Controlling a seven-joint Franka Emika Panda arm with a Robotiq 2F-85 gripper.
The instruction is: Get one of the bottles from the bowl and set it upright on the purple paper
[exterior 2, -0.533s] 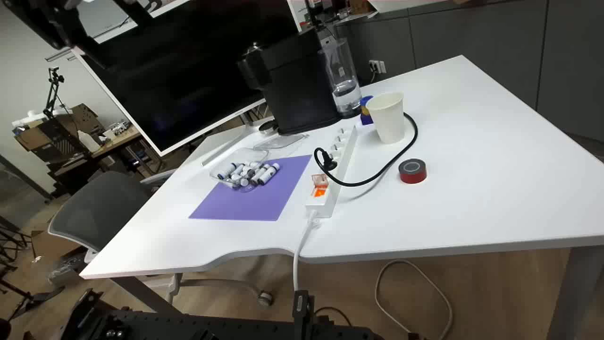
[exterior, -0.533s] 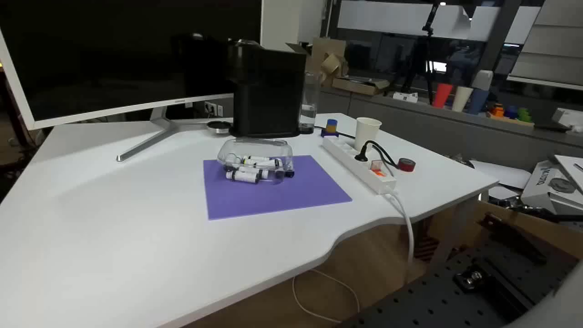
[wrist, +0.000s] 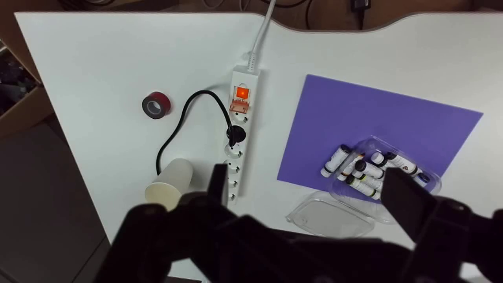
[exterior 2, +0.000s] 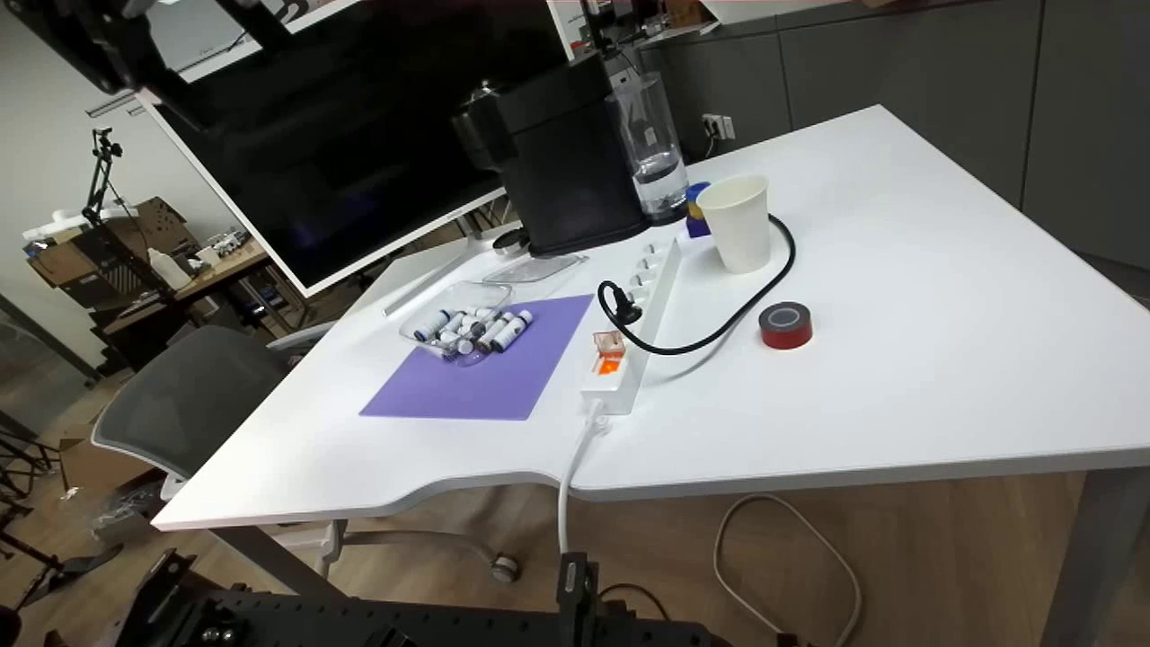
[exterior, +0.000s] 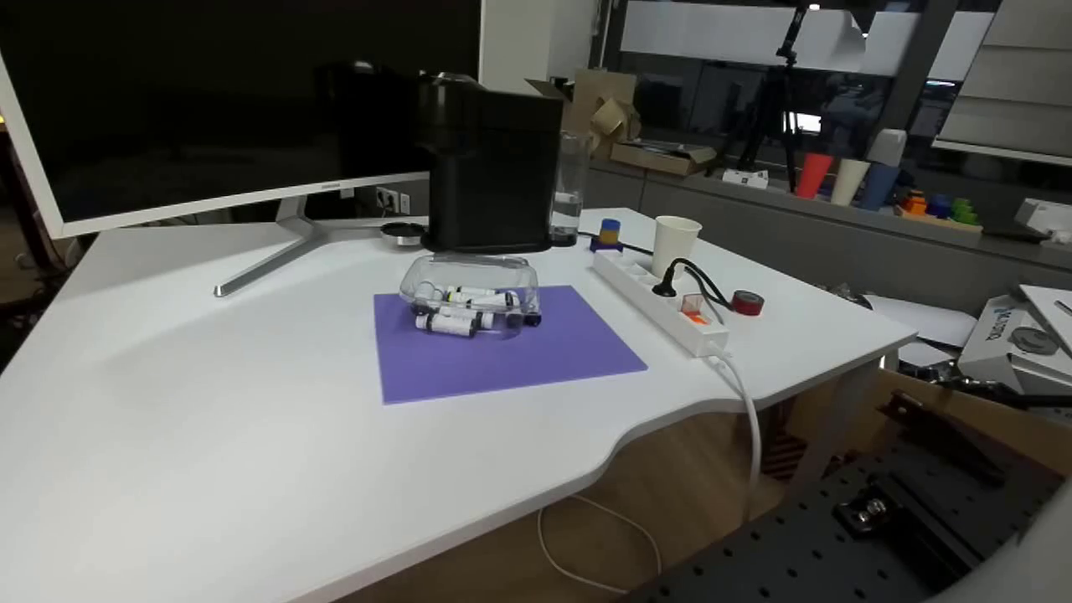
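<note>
The purple paper [exterior: 502,368] lies flat on the white table and shows in both exterior views [exterior 2: 458,386] and the wrist view [wrist: 377,106]. A clear plastic bowl [exterior: 473,266] stands partly on its far part, the lower part in the wrist view [wrist: 406,147]. Several small white bottles with dark bands [wrist: 371,169] lie jumbled in it. One bottle [wrist: 336,160] lies on its side on the paper, just outside the bowl wall. My gripper [wrist: 306,173] is open and empty, high above the table. Its right finger hides part of the bowl. It shows partly at top left in an exterior view [exterior 2: 232,76].
A clear lid [wrist: 334,216] lies beside the bowl. A white power strip [wrist: 245,110] with a black cable runs alongside the paper. A paper cup [exterior 2: 737,225], red tape roll [exterior 2: 785,325], black coffee machine [exterior: 494,167] and monitor [exterior: 209,100] stand around.
</note>
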